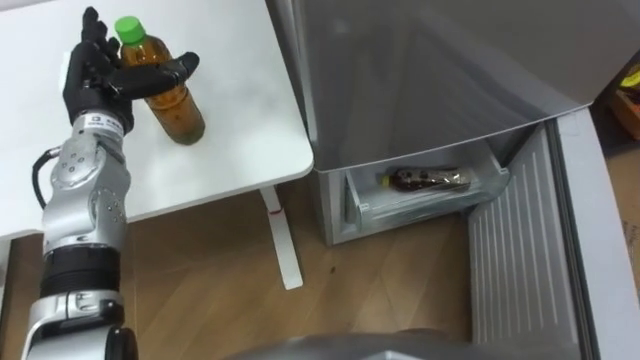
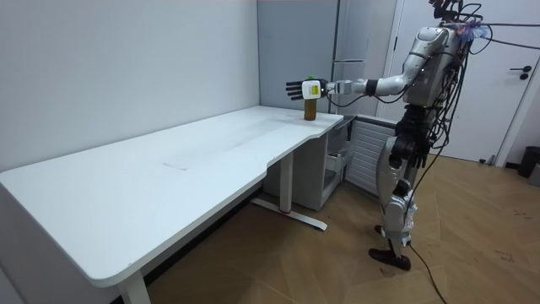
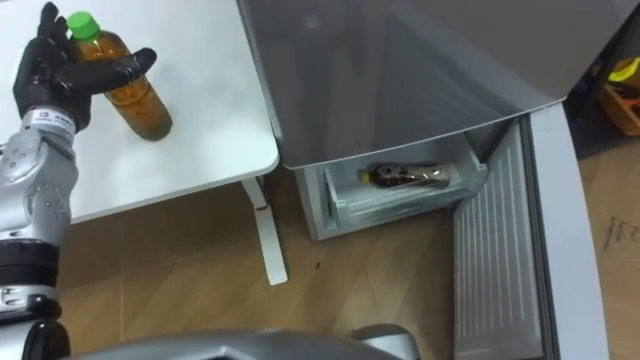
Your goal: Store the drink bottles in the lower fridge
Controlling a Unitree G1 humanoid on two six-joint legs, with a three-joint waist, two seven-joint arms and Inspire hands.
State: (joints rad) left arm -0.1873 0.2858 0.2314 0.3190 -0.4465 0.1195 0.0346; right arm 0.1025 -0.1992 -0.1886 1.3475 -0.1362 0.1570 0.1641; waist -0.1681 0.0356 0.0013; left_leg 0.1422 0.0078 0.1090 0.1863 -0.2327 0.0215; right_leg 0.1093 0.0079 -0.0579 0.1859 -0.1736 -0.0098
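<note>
The left hand [image 1: 95, 85] is open beside the upright bottle [image 1: 177, 108] standing on the table [image 1: 240, 100], its fingers behind and thumb in front, with the lower fridge drawer [image 1: 420, 207] lying rightward.

No legible text or labels.
</note>
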